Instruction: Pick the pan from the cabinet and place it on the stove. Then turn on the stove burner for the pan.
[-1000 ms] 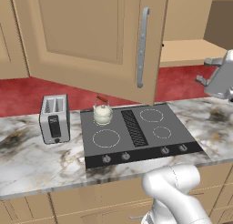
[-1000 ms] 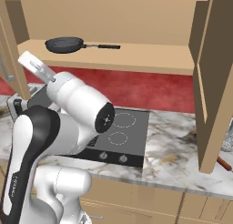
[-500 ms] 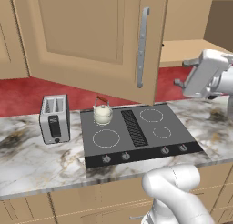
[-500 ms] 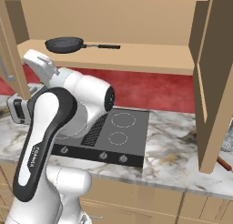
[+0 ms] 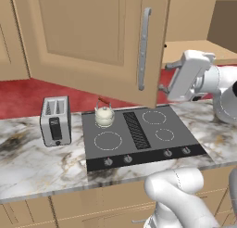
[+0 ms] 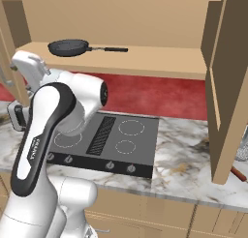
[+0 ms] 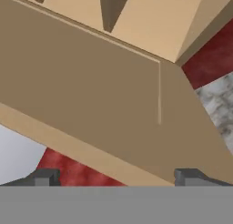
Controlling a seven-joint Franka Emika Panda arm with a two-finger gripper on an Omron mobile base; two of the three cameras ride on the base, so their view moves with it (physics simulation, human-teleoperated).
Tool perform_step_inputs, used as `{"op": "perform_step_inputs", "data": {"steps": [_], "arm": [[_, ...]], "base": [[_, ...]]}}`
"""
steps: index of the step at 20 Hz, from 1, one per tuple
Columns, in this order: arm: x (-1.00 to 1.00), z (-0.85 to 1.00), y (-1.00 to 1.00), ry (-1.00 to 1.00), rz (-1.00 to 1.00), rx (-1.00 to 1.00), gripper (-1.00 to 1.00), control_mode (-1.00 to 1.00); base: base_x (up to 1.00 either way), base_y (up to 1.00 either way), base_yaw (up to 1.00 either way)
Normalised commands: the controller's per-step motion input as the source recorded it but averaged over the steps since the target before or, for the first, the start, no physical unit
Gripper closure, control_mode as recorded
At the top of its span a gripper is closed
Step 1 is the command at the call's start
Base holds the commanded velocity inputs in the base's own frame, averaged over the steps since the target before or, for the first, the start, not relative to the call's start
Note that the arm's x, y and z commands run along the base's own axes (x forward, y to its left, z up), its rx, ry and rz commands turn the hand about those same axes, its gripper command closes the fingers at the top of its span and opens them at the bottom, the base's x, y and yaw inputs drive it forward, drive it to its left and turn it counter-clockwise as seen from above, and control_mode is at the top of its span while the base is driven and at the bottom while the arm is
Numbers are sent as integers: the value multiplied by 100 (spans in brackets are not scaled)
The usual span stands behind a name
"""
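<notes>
On cabinet shelf, upper left in right base view: pan, dark, round, handle pointing right, untouched. Cabinet door swung open, silver bar handle vertical. Gripper raised near shelf level beside open door, well apart from pan; fingers spread wide, holding nothing (hand view faces tan inner side of cabinet door). Below: stove, black glass, on marble surface. Cream kettle on rear left burner. Toaster left of stove.
</notes>
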Motion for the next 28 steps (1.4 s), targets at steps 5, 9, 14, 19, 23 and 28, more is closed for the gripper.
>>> {"op": "perform_step_inputs", "data": {"steps": [5,9,14,19,23,28], "arm": [[0,-2,65,6,11,0,-100,-100],[-12,-3,76,4,11,0,-100,-100],[-3,-21,99,6,14,0,-100,-100],[0,-28,100,4,17,0,-100,-100],[-3,-24,100,4,18,0,-100,-100],[-2,-17,100,5,19,0,-100,-100]], "base": [[0,0,0],[0,0,0],[0,0,0],[0,0,0],[0,0,0],[0,0,0]]}}
